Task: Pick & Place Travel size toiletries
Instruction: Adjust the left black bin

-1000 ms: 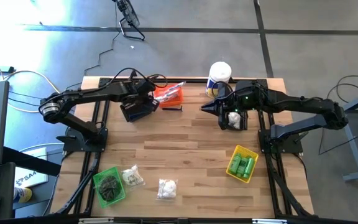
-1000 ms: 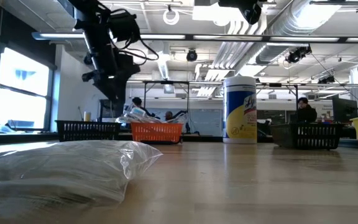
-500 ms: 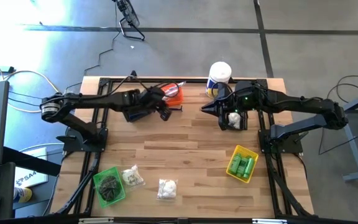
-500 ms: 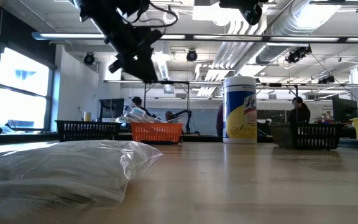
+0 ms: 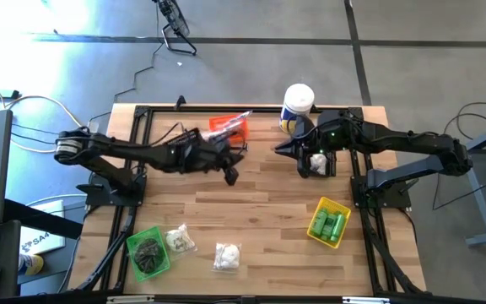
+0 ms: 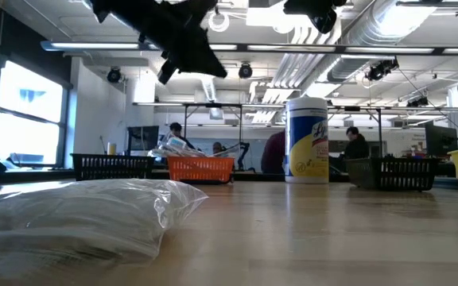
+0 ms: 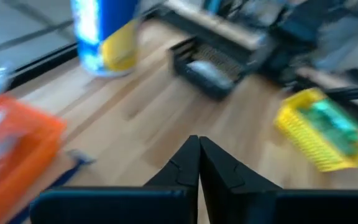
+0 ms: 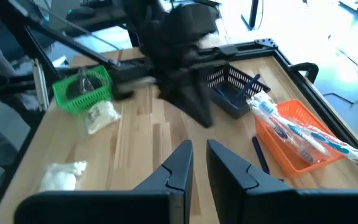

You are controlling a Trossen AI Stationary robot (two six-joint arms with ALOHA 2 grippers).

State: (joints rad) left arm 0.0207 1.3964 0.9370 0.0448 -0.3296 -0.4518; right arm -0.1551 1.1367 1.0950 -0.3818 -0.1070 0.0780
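Nearby: orange bin point(image 5: 229, 128) w/ packets, white canister point(image 5: 298, 103) — left hand point(image 5: 231, 175) shut, empty.

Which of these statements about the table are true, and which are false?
1. The left fingers are shut and hold nothing. True.
2. The green bin holds green bottles. False: it holds a dark bundle; the green bottles lie in the yellow bin.
3. Clear-wrapped packets lie in the orange bin. True.
4. The white canister lies on its side. False: it stands upright.
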